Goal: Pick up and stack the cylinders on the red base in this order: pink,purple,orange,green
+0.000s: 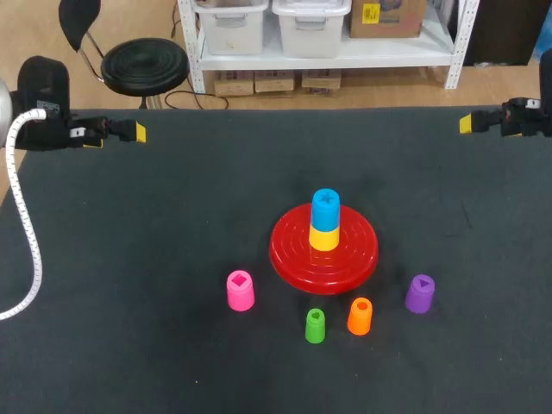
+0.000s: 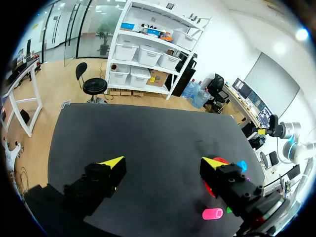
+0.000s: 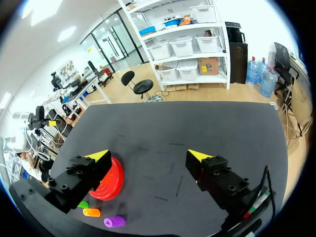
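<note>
Nothing's picked up yet. The left end effector (image 2: pixel 163 163) and right end effector (image 3: pixel 148 157) are both spread wide and empty. They're parked at the far corners of the table (image 1: pixel 155 241), roughly 10 and 2 o'clock from the red base (image 1: pixel 362 250).

The base sits mid-table and already carries a yellow cylinder (image 1: pixel 324 239) with a blue cylinder (image 1: pixel 325 207) on top. The loose ones ring its near side:
- pink cylinder (image 1: pixel 241 290) at about 8 o'clock
- green cylinder (image 1: pixel 316 326) at 6
- orange cylinder (image 1: pixel 360 316) at 5
- purple cylinder (image 1: pixel 420 293) at 4

What worries me is that pink has to land on top of blue, so the drop point is already high. I'd guess an off-centre release rolls it off or knocks the little tower. Green and orange stand near each other, so wide fingers coming down on one could shove the other. Purple is near the base rim, so a sloppy approach might clip the base.

Only the head view shows all four loose pieces plus the stack. The left wrist view catches pink, a sliver of green and the blue top, but I can't make out orange or purple there. The right wrist view has green, orange and purple, but no pink, and its finger seems to cover the stack. Only the wrist views show how far apart the fingers stand.
</note>
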Controlling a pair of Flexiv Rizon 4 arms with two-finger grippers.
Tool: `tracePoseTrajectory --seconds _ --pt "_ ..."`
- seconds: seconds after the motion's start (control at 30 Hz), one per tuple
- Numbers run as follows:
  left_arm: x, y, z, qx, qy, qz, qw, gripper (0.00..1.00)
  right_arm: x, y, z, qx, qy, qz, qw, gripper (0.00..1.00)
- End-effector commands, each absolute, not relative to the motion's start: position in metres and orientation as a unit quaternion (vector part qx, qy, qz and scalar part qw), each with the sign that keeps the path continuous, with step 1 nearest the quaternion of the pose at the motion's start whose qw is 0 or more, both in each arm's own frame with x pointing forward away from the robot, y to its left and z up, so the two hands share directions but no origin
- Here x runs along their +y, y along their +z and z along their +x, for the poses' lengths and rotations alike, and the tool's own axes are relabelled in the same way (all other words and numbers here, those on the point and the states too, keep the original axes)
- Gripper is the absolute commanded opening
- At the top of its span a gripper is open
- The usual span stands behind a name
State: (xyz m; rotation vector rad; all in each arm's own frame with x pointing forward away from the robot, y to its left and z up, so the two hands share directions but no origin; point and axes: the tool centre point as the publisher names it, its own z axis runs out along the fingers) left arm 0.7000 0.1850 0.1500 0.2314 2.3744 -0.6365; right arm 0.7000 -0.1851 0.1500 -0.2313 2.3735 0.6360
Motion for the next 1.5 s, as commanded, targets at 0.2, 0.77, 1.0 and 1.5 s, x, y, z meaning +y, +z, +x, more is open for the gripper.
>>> tracePoseTrajectory --seconds 0.2,0.77,1.0,1.5 --pt "0.185 0.150 0.700 0.908 -0.243 0.088 0.330 1.00 -0.185 0.150 0.700 0.908 0.243 -0.088 0.330 1.00" --pt "0.185 0.150 0.700 0.908 -0.243 0.088 0.330 1.00 -0.185 0.150 0.700 0.908 0.243 -0.088 0.330 1.00" --pt "0.174 0.154 0.695 0.886 -0.280 0.204 0.307 1.00 -0.185 0.150 0.700 0.908 0.243 -0.088 0.330 1.00" --pt "0.168 0.173 0.671 0.732 -0.422 0.455 0.280 1.00 -0.185 0.150 0.700 0.908 0.243 -0.088 0.330 1.00"
